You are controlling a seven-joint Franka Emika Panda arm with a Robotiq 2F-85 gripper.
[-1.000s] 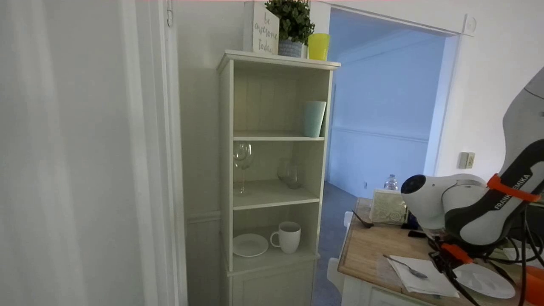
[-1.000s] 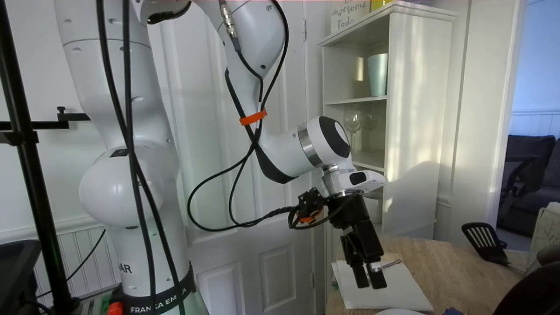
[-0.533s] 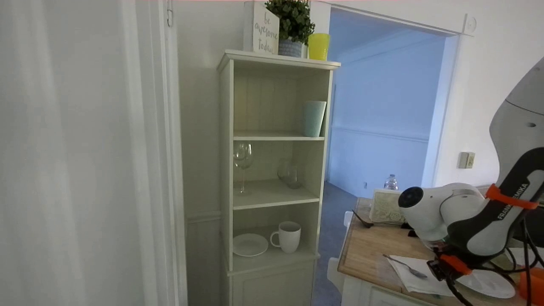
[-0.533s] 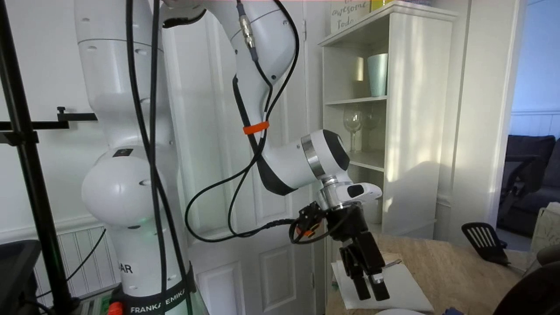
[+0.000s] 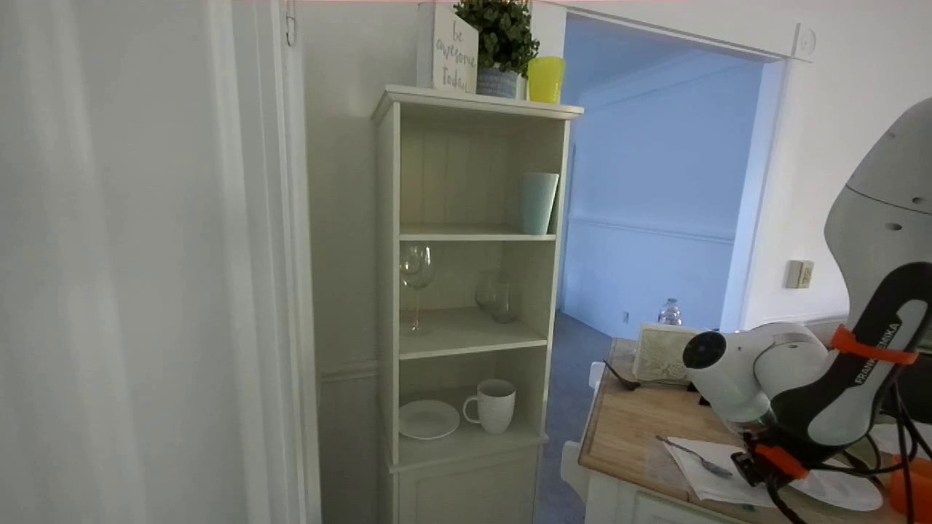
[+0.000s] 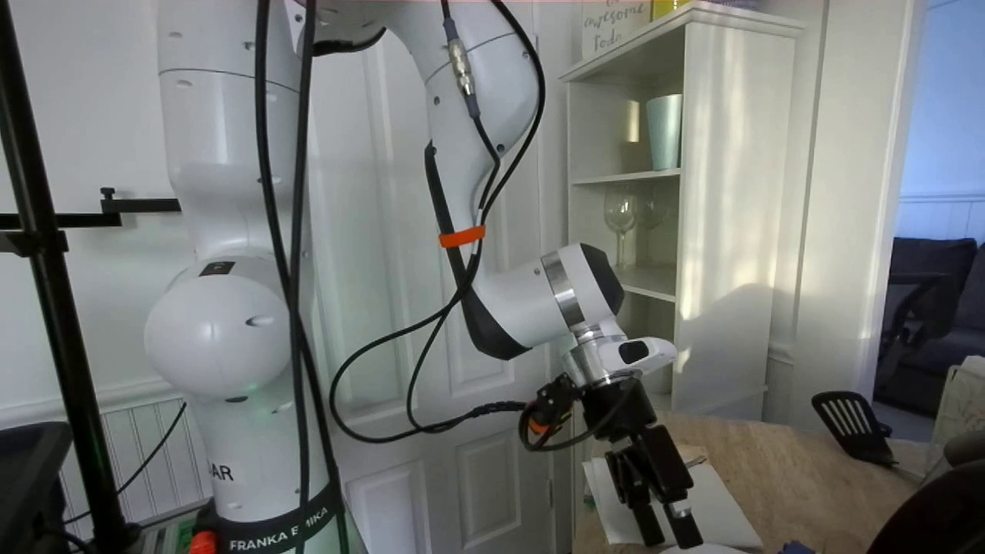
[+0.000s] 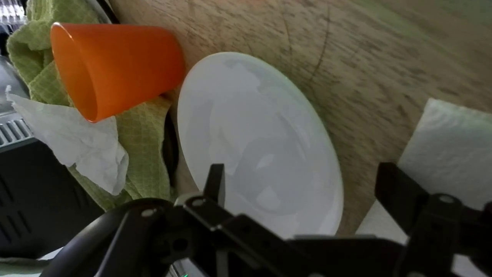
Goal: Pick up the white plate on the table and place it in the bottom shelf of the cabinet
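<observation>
In the wrist view, the white plate [image 7: 250,123] lies on the table [image 7: 365,73], between an orange cup [image 7: 127,63] at left and white paper [image 7: 453,150] at right. The gripper [image 7: 301,177] is near, its fingers apart.
</observation>
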